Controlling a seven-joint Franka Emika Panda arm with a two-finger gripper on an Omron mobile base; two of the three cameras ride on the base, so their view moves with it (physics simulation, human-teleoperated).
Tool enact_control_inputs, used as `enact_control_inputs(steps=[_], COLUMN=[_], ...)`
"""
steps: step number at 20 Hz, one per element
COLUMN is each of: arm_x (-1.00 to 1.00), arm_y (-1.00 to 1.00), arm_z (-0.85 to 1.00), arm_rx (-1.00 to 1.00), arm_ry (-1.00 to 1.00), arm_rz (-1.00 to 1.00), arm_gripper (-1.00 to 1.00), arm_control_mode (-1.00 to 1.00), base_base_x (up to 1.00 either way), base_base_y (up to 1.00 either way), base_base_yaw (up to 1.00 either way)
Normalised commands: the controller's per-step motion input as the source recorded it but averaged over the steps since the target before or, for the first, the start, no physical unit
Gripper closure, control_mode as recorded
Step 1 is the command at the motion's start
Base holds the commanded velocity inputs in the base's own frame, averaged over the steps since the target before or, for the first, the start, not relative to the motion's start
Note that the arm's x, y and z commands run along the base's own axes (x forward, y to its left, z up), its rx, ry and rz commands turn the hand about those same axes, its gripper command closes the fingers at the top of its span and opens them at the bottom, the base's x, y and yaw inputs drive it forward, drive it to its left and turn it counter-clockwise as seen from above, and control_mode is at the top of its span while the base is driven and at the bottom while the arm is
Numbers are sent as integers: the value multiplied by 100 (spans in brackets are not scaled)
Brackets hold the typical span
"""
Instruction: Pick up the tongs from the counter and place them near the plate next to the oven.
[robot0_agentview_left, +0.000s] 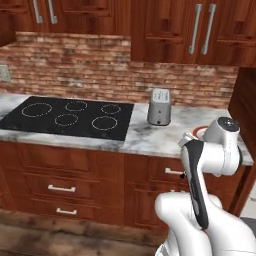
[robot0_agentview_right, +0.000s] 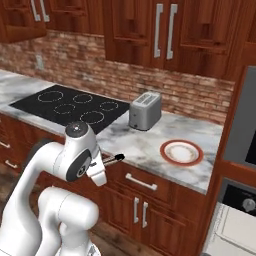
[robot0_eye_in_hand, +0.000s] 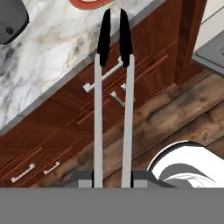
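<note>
The tool (robot0_eye_in_hand: 112, 177) is pinched on the handle end of the slim silver-metal tongs with black tips (robot0_eye_in_hand: 113, 100), holding them out in front of the white-grey marble bench (robot0_agentview_right: 150, 145). The tips point toward the round red-rimmed plate (robot0_agentview_right: 181, 152) beside the oven (robot0_agentview_right: 240, 165), presumably to bring them over the bench for setting down near it, past the silver toaster (robot0_agentview_right: 145, 111).

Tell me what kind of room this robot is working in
A home-style kitchen, rendered in simulation. A black cooktop is set into the marble counter, a silver toaster stands by the brick backsplash, and an oven sits at the counter's end.
</note>
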Motion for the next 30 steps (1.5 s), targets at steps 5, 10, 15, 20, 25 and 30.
enact_control_inputs(steps=[5, 10, 15, 20, 25, 30], arm_x=[0, 0, 0, 0, 17, 57], arm_y=[0, 0, 0, 0, 12, 44], arm_z=[0, 0, 0, 0, 0, -1], arm_rx=[0, 0, 0, 0, -2, -11], arm_ry=[0, 0, 0, 0, 0, 0], arm_rz=[0, 0, 0, 0, -8, -17], arm_gripper=[100, 100, 100, 100, 100, 100], arm_control_mode=[100, 100, 100, 100, -100, -100], base_base_x=[73, 58, 38, 34, 21, 0], base_base_y=[0, 2, 9, 20, 18, 0], base_base_yaw=[-27, -23, -21, -21, -13, 0])
